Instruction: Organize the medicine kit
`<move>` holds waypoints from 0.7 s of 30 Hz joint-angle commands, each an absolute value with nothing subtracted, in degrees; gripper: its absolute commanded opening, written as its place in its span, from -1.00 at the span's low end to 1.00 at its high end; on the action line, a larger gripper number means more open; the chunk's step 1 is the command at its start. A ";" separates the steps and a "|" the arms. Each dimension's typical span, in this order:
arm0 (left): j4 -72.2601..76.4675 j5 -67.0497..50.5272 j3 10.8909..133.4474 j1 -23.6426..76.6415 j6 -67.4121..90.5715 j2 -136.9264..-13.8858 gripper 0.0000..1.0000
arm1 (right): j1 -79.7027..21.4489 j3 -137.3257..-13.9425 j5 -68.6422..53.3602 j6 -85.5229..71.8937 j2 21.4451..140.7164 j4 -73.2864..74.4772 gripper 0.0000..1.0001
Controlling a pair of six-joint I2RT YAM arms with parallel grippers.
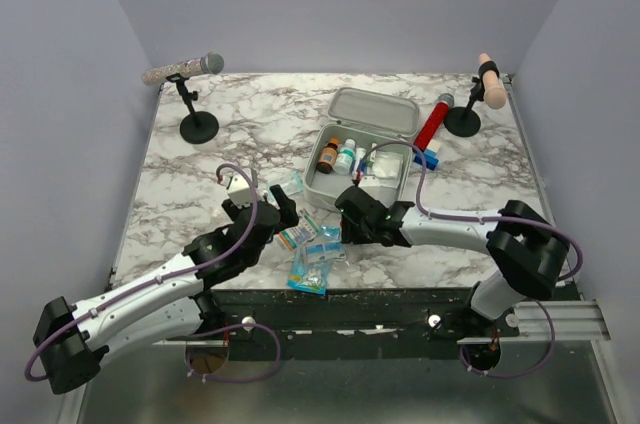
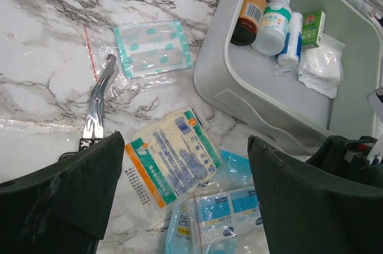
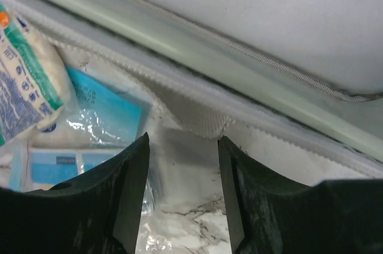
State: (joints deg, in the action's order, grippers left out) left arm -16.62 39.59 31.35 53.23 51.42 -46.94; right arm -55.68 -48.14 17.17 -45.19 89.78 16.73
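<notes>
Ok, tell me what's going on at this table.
The kit is being packed: it lies open with bottles inside. Packets lie loose on the table in front of it. The left gripper hangs open over them; the right gripper is open too, low beside the kit's near wall. Neither holds anything.

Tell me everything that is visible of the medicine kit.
The medicine kit is a light grey, rounded-rectangular case with a zipper rim. It lies open mid-table with its lid tilted back. Inside are a brown bottle, a white bottle, a green box and white gauze. The right claw is at its front rim.
</notes>
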 commanded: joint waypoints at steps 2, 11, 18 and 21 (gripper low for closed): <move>-19.86 40.34 28.31 53.09 55.28 -42.02 0.89 | -55.90 -51.68 24.69 -52.11 93.07 18.37 0.19; -19.77 40.96 28.30 53.09 55.02 -42.71 0.89 | -55.64 -57.12 28.83 -53.53 97.64 20.12 0.22; -20.13 41.66 28.65 53.09 55.28 -43.42 0.89 | -55.63 -60.03 28.39 -54.14 103.00 23.38 0.15; -19.78 41.57 28.04 53.09 55.55 -43.33 0.89 | -55.63 -59.85 28.65 -54.40 104.06 23.47 0.08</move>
